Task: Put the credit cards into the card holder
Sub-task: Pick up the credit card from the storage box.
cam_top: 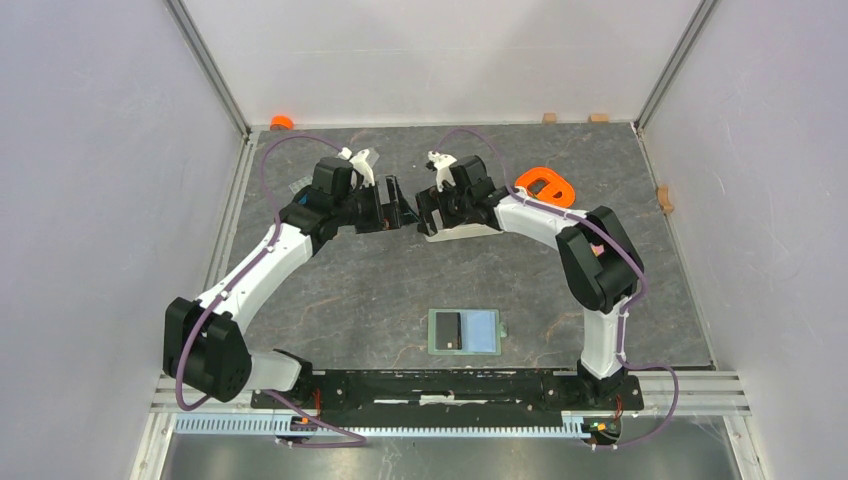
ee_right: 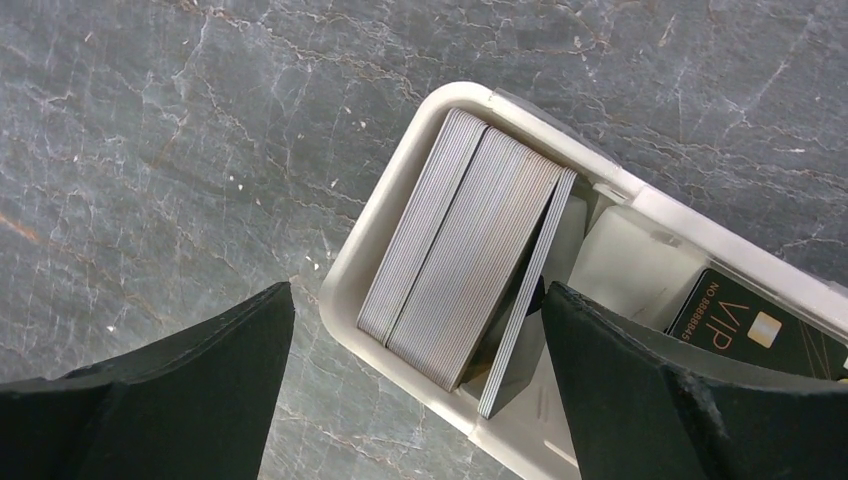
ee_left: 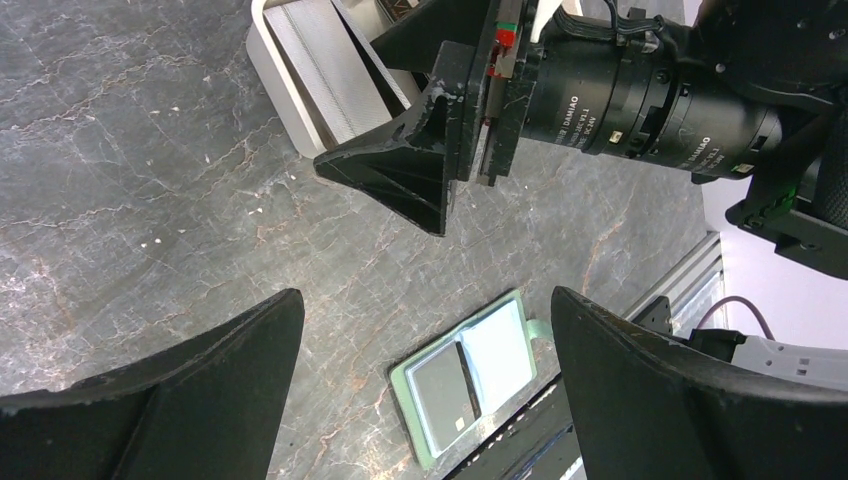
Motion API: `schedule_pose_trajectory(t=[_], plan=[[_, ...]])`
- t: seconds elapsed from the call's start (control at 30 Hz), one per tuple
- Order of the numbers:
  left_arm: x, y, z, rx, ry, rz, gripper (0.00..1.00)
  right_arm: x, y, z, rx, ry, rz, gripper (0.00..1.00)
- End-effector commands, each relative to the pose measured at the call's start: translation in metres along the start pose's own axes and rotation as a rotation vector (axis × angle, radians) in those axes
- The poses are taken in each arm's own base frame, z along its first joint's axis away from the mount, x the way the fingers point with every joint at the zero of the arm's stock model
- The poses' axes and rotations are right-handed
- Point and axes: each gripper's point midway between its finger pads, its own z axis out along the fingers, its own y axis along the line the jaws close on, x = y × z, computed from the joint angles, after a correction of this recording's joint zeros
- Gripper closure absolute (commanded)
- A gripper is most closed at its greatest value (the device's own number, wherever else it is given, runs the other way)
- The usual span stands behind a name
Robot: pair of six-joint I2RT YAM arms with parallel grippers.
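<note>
Nearest the arm bases: card holder (cam_top: 464,331), opened flat on the counter (cam_top: 380,280). Shows a sage-green rim, a smooth pale blue lining and rounded corners. Carries one dark card (cam_top: 447,330) on its left half, glossy and rectangular. Tucked into a pocket or merely laid on top: not determinable. Counts, by judgement, as one card delivered, with most of the job left.

Mid-counter: left hand (ee_left: 428,295), fingers wide apart, gripping nothing, hanging above bare grey surface veined like stone. Faces the right hand (ee_right: 415,290), likewise spread wide and empty, poised directly over the white tray (ee_right: 370,250).

Inside that tray: remaining credit cards (ee_right: 460,260), packed on edge in a tight stack. Present thin grey edges as fine parallel ribs, with a few end cards leaning away from the rest. Beyond a pale divider: black VIP card (ee_right: 750,325), flat, gold print. Tray body: matte plastic, long, round-cornered.

Farther back: orange looped part (cam_top: 545,186), well apart from the holder.
</note>
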Motion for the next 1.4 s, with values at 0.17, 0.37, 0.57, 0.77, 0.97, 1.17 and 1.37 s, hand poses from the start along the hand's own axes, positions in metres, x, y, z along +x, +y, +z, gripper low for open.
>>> schedule_pose_trajectory(t=[0.17, 0.37, 0.57, 0.77, 0.97, 1.17, 1.37], plan=[[-0.010, -0.009, -0.007, 0.038, -0.042, 0.049, 0.01, -0.020, 0.006, 0.008, 0.061, -0.047, 0.017, 0.02], [-0.010, -0.009, -0.007, 0.037, -0.044, 0.047, 0.01, -0.032, 0.016, 0.000, 0.043, -0.075, -0.004, 0.06], [-0.009, -0.008, -0.007, 0.035, -0.042, 0.046, 0.01, -0.038, 0.022, -0.006, 0.026, -0.092, -0.011, 0.10], [-0.010, -0.008, -0.007, 0.034, -0.044, 0.047, 0.01, -0.042, 0.026, -0.011, 0.015, -0.106, -0.011, 0.14], [-0.010, -0.008, -0.007, 0.033, -0.045, 0.047, 0.01, -0.047, 0.030, -0.016, -0.002, -0.124, -0.012, 0.16], [-0.010, -0.008, -0.007, 0.033, -0.045, 0.046, 0.01, -0.045, 0.035, -0.013, -0.031, -0.116, -0.009, 0.18], [-0.010, -0.007, -0.007, 0.033, -0.045, 0.045, 0.01, -0.038, 0.002, -0.011, 0.149, -0.080, -0.020, 0.09]])
